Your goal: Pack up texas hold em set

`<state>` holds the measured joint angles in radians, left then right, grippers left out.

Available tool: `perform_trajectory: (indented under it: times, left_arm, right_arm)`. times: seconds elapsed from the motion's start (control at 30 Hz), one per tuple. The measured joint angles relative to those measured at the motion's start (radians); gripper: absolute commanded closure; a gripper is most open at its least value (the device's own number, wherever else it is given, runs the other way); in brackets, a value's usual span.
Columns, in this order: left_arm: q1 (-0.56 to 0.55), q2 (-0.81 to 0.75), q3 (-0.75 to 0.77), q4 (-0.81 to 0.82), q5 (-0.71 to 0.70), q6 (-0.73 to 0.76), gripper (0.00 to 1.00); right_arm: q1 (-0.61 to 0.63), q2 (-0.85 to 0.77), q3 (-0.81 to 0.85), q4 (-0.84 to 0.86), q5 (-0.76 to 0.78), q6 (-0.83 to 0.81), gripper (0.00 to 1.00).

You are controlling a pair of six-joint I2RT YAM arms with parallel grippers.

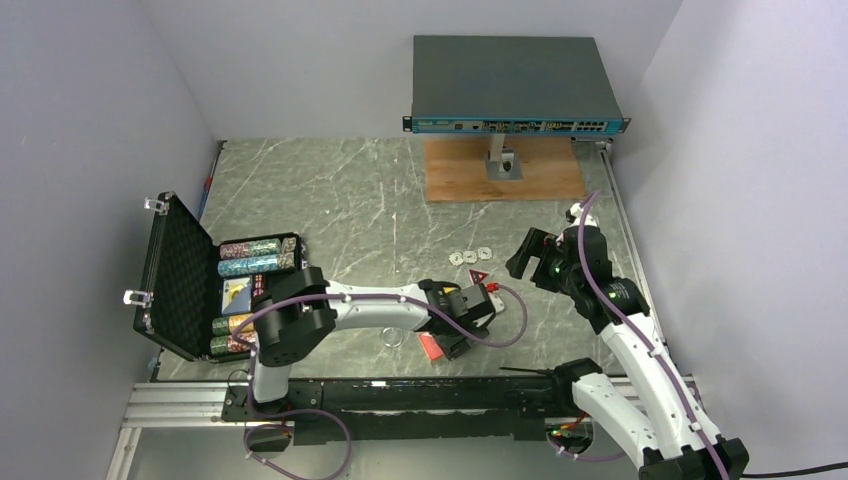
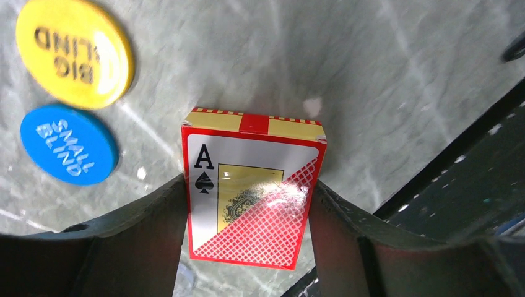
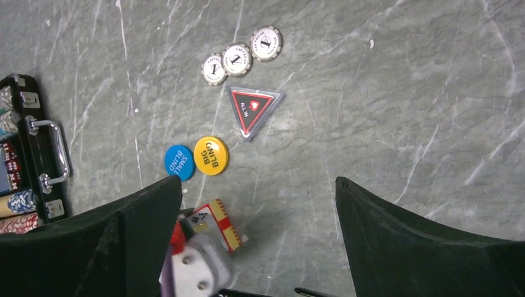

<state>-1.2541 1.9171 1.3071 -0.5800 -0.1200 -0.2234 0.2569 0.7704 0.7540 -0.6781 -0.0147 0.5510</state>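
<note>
**Inspector:** State of the left gripper?

**Assistant:** The left gripper is low over the grey marbled table, mid-table towards the near edge. Its fingers are set narrow along both long sides of the card box. Each finger lies against the box's edge. The box is clamped. The box shows an ace-of-spades face and a red-and-yellow end flap.

**Inspector:** The right gripper?

**Assistant:** The right gripper hovers above the right half of the table. Its fingers are spread wide, with nothing between them.

**Inspector:** Location of the case?

**Assistant:** The briefcase sits at the left side of the table, open. Its foam-lined lid is tilted up towards the left wall. Rows of chips lie in the base. The silver handle is on the side facing mid-table.

**Inspector:** Loose pieces?

**Assistant:** All lie flat on the table, right of the case.
- Three silvery chips form a touching row, farthest out.
- The red triangular token lies just nearer than the chips, apart from them.
- The blue disc, marked SMALL BLIND, and the yellow disc, marked BIG BLIND, lie side by side to the token's near left, just beyond the card box.

**Inspector:** Anything else?

**Assistant:** A grey network switch stands on a stand over a wooden board at the far edge.
</note>
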Motion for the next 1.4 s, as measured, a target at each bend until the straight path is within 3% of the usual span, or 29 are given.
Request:
perform_trajectory:
  times: [0.13, 0.27, 0.5, 0.6, 0.8, 0.93, 1.4]
  left_arm:
    - [0.046, -0.082, -0.092, -0.005, -0.008, -0.02, 0.61]
    - [0.194, -0.289, -0.229, -0.054, -0.026, -0.064, 0.59]
    - [0.627, -0.749, -0.346, -0.141, -0.073, -0.092, 0.57]
    - [0.822, -0.849, -0.371, -0.186, -0.115, -0.08, 0.58]
    - [1.111, -0.827, -0.449, -0.214, -0.117, -0.028, 0.62]
    - [1.216, -0.731, -0.448, -0.217, -0.098, 0.005, 0.63]
    - [1.304, -0.538, -0.395, -0.183, 0.018, 0.071, 0.62]
  right_arm:
    - [0.0, 0.0, -0.003, 0.01, -0.008, 0.0, 0.05]
    - [0.0, 0.0, -0.007, 0.026, -0.018, 0.002, 0.05]
    - [0.0, 0.017, -0.039, 0.069, -0.051, 0.007, 0.05]
    - [0.0, 0.027, -0.055, 0.086, -0.072, 0.01, 0.06]
    - [0.0, 0.039, -0.077, 0.123, -0.106, 0.01, 0.06]
    - [0.0, 0.041, -0.085, 0.137, -0.123, 0.01, 0.06]
    - [0.0, 0.055, -0.105, 0.164, -0.137, 0.01, 0.05]
